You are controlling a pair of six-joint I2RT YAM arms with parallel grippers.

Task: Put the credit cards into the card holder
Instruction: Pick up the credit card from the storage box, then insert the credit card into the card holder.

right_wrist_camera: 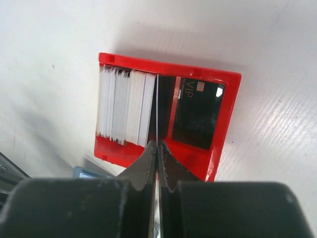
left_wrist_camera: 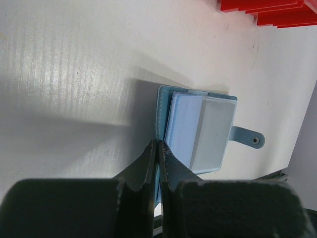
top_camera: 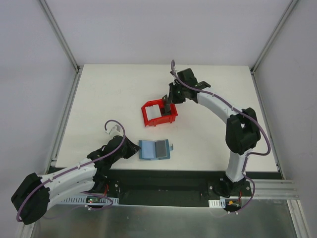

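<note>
While the white table (top_camera: 109, 99) fills the overhead view, the right arm (top_camera: 218, 106) bends over it from 4 o'clock and the left arm (top_camera: 74, 176) lies low at 7 o'clock. At the centre of the table sits the red bin (top_camera: 144, 113). Just beside it, at its 6 o'clock, the card holder (top_camera: 154, 149) lies spread open, with its snap tab (left_wrist_camera: 250, 139) on the 3 o'clock side. The left gripper (left_wrist_camera: 156, 145) is at the holder's 9 o'clock edge. Its fingers are pressed together, seemingly pinching the teal cover.

In the right wrist view, the credit cards (right_wrist_camera: 124, 106) stand stacked in the bin's 9 o'clock half. A dark card (right_wrist_camera: 198, 114) lies flat in the 3 o'clock half. Above the bin, the right gripper (right_wrist_camera: 157, 145) is clenched on a single dark card (right_wrist_camera: 156, 109), which is seen edge-on.
</note>
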